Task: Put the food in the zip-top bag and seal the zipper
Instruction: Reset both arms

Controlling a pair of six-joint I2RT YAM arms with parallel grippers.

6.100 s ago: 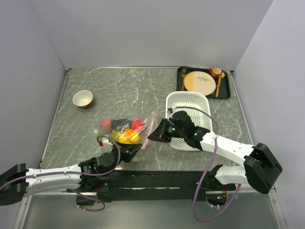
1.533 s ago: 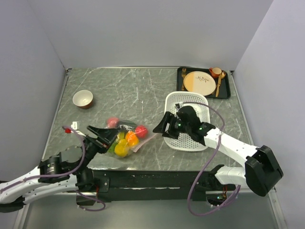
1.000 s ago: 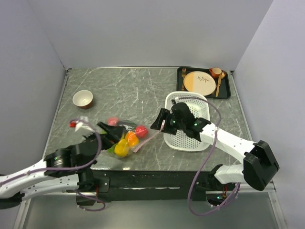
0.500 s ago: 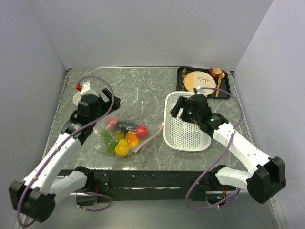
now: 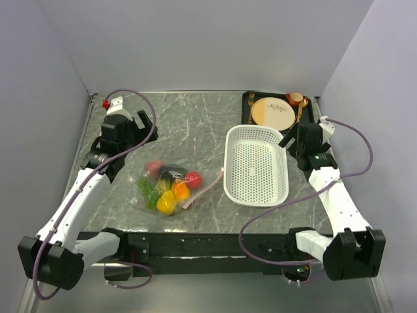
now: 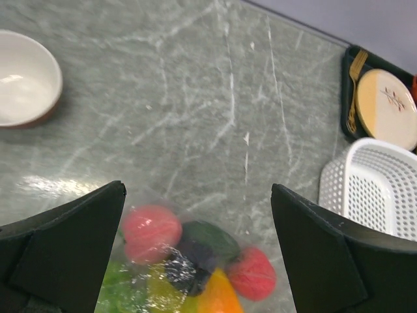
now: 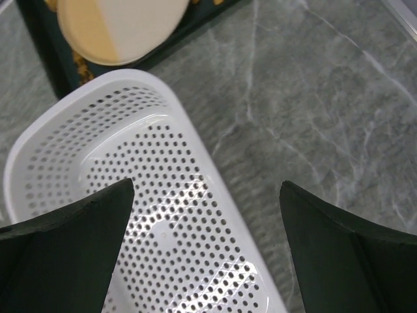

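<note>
The zip-top bag lies flat on the marble table, left of centre, with nothing holding it. The food shows through it: a pink peach, dark avocado, red tomato, orange mango, yellow lemon and green grapes. The pink zipper runs along the bag's right edge; I cannot tell whether it is sealed. My left gripper hangs open above and behind the bag. My right gripper stands open over the basket's right rim.
A white perforated basket stands right of the bag. Behind it a black tray carries a cream plate, cup, fork and spoon. A white bowl sits at the far left, under my left arm in the top view.
Both arms have lifted off the bag and drawn back. The left swung up to the far left, the right moved right past the basket and opened its jaws fully. The bag stays put.
</note>
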